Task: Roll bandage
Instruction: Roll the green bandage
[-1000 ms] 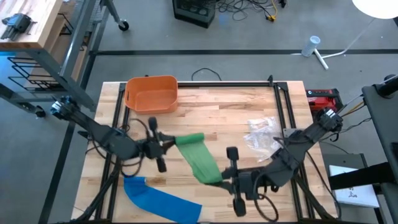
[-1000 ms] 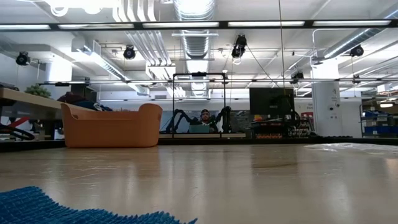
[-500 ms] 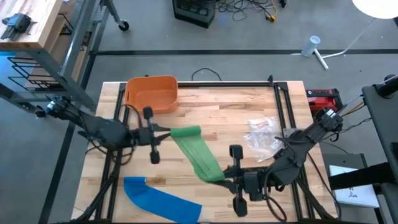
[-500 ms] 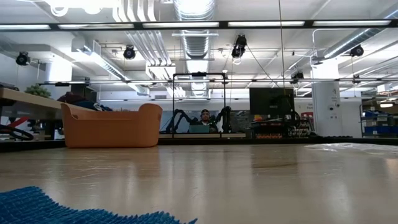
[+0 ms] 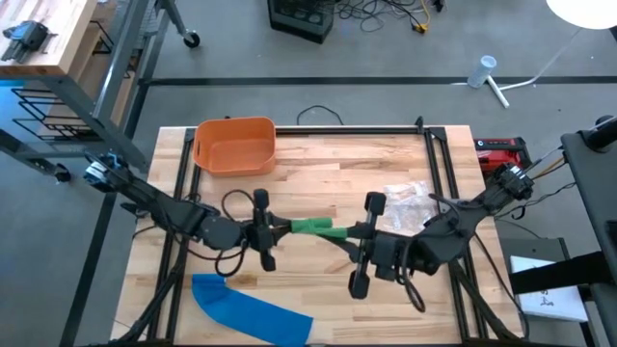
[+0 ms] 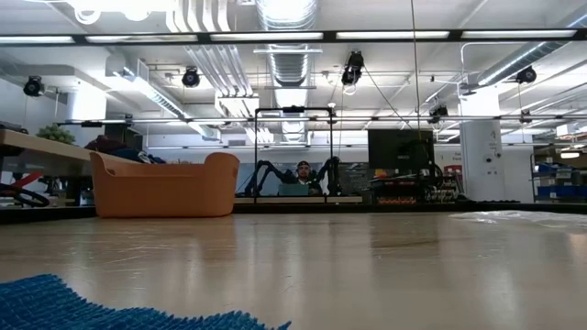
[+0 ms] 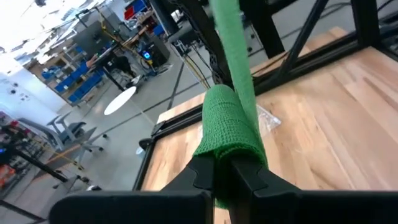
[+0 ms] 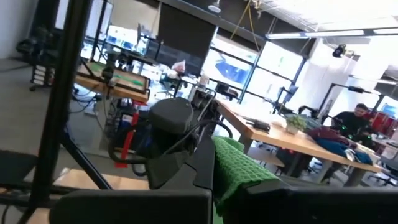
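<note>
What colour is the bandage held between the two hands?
Green; the bandage shows best in the left wrist view.

One green bandage [image 5: 313, 227] hangs beside one orange basket [image 5: 234, 146]. One blue bandage [image 5: 249, 308] and one clear plastic wrapper [image 5: 407, 206] lie farther from the basket. Two grippers hold the green one.

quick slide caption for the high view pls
Left hand and right hand hold the green bandage stretched between them above the table.

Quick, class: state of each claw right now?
Left claw: closed on one end of the green bandage.
Right claw: closed on its other end.
</note>
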